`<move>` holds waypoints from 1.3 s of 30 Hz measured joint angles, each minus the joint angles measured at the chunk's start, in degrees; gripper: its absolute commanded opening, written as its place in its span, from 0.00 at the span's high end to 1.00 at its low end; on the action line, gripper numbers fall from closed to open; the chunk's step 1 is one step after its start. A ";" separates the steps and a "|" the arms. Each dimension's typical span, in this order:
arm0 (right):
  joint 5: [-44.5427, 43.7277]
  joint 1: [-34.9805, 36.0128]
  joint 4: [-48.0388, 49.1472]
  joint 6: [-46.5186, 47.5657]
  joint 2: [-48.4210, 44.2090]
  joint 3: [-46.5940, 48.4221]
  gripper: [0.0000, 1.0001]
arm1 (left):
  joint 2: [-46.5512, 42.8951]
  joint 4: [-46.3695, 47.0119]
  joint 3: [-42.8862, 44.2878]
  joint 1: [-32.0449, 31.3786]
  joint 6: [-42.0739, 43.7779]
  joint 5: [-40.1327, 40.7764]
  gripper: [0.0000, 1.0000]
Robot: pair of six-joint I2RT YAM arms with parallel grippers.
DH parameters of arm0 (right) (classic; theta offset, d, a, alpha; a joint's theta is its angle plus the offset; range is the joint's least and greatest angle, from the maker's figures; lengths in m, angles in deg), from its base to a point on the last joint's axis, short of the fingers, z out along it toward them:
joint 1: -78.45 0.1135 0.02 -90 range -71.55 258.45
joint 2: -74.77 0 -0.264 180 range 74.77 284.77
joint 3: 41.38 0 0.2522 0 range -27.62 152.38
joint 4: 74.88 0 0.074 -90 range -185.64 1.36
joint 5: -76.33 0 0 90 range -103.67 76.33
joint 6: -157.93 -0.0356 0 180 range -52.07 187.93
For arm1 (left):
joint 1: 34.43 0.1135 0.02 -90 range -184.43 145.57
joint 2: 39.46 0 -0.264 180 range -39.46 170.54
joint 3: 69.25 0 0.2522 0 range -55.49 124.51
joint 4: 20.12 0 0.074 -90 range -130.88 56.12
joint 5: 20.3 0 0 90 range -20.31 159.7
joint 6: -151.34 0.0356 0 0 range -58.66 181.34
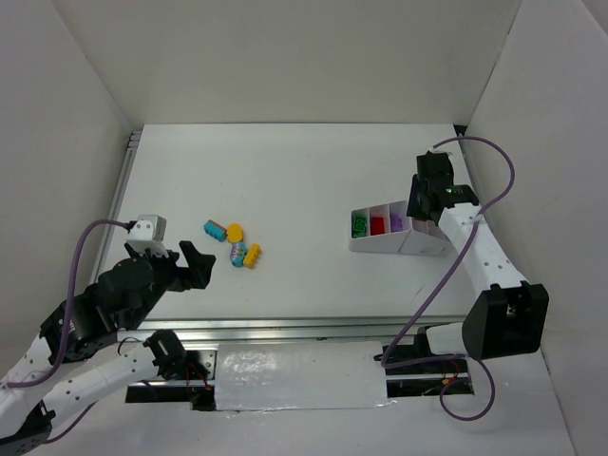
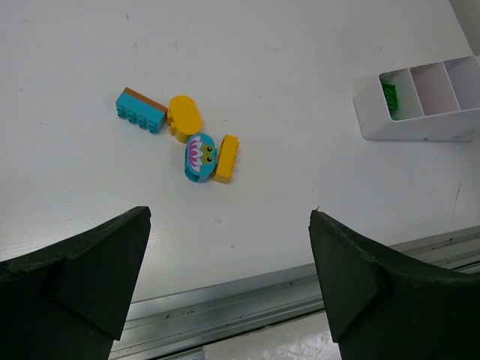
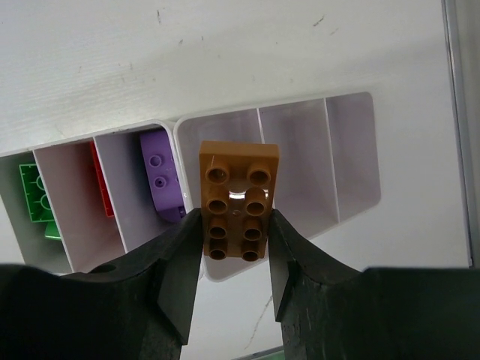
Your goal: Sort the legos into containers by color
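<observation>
Top external shows you a white tabletop (image 1: 304, 171) boxed by white walls (image 1: 285, 57); four legos (image 1: 237, 253) lie loose near the spread left fingers (image 2: 90, 277), while right fingers (image 3: 180, 262) pinch a brown brick (image 3: 238, 201) above the tray (image 1: 380, 245).

The tray (image 2: 420, 127) runs off the left wrist view's right edge, and a divider hides most of the red brick (image 3: 101, 184).

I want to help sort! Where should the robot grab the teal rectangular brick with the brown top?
Pinch the teal rectangular plastic brick with the brown top across its two long sides, left tool coming straight down. Those sides look free; its right end nearly touches the rounded yellow plastic piece, so stay nearer the other end.
</observation>
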 measured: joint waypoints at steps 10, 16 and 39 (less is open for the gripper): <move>0.33 0.00 0.13 -0.02 0.85 -0.07 0.55 | -0.11 0.00 0.00 0.00 0.02 -0.02 0.00; -0.33 0.00 0.11 -0.17 2.99 -0.07 0.54 | -1.05 0.02 -0.02 -0.02 0.02 -0.02 0.00; 1.77 0.13 0.04 -1.60 -0.90 -0.07 0.29 | -0.57 0.02 -0.02 -0.39 -0.39 0.59 0.00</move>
